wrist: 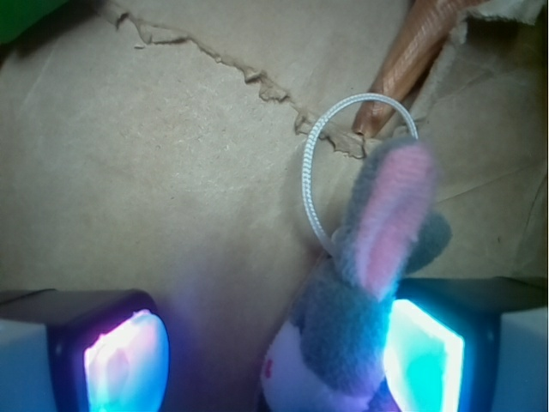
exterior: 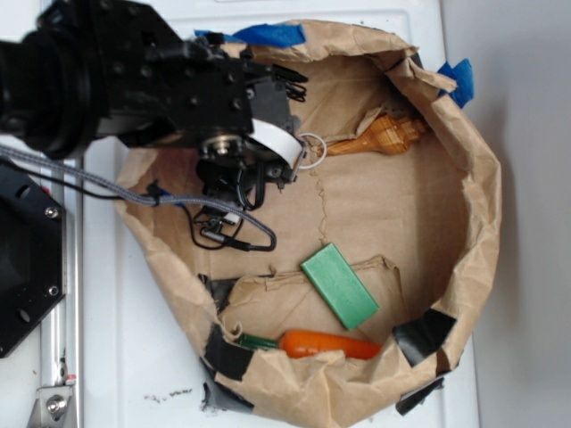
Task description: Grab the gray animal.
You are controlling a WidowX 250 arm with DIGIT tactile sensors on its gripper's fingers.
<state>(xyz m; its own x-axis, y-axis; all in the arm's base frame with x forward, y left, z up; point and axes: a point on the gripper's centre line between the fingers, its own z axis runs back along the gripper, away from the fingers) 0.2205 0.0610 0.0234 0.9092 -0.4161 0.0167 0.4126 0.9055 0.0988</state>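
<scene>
Now mid-approach: gripper wide over the brown paper, gray animal against the three-o'clock pad, shell at twelve; next, squeezing shut squarely on the plush.

Gray animal: pink inner ear, white muzzle. Block green, carrot orange, shell striped brown.

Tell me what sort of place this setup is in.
Probably a lab or test bench, not a home: a brown paper enclosure taped to a white surface holds mismatched props, including a seashell, a green block and a toy carrot. The gripper has the gray animal beside one finger.
</scene>
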